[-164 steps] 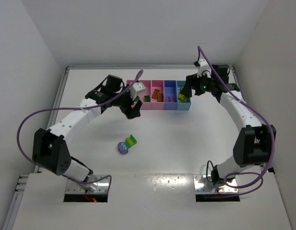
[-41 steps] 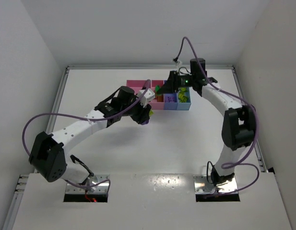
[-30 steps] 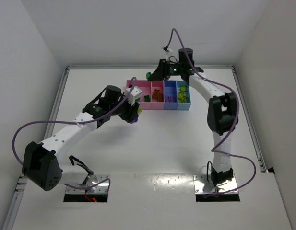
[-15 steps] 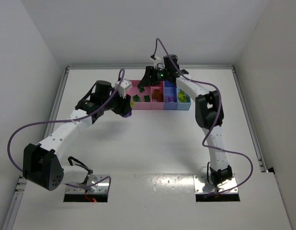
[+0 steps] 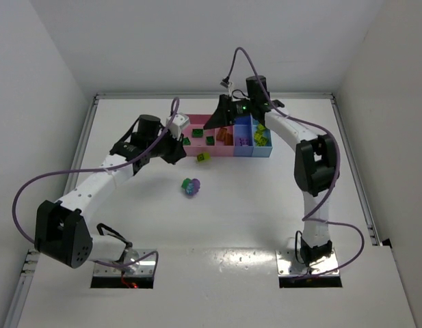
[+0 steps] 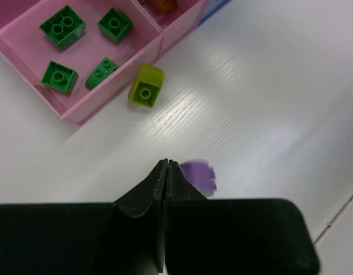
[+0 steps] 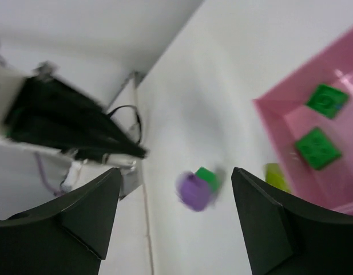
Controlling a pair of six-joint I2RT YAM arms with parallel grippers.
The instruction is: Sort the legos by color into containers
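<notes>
My left gripper (image 5: 176, 152) (image 6: 166, 164) is shut with nothing between its jaws, just in front of the containers (image 5: 221, 154) (image 6: 87, 112). A round purple piece joined to a green brick (image 5: 191, 186) (image 7: 194, 191) lies blurred on the table, and its purple edge (image 6: 199, 175) shows beside my left fingertips. A lime brick (image 5: 204, 157) (image 6: 146, 91) (image 7: 275, 175) sits against the pink compartment's outer wall. That compartment holds several green legos (image 6: 62, 26) (image 7: 317, 148). My right gripper (image 5: 219, 123) (image 7: 176, 172) hangs open and empty above the pink end.
Orange bricks (image 5: 226, 136) fill the third pink compartment, purple ones (image 5: 243, 140) the purple-blue one, and yellow-green ones (image 5: 260, 135) the light blue one. The table's raised edge (image 5: 84, 143) and white walls close in the left, back and right.
The purple piece and the lime brick, at my left gripper half a second ago, now lie on the table, and its jaws have closed. My right gripper has opened and shifted slightly right.
</notes>
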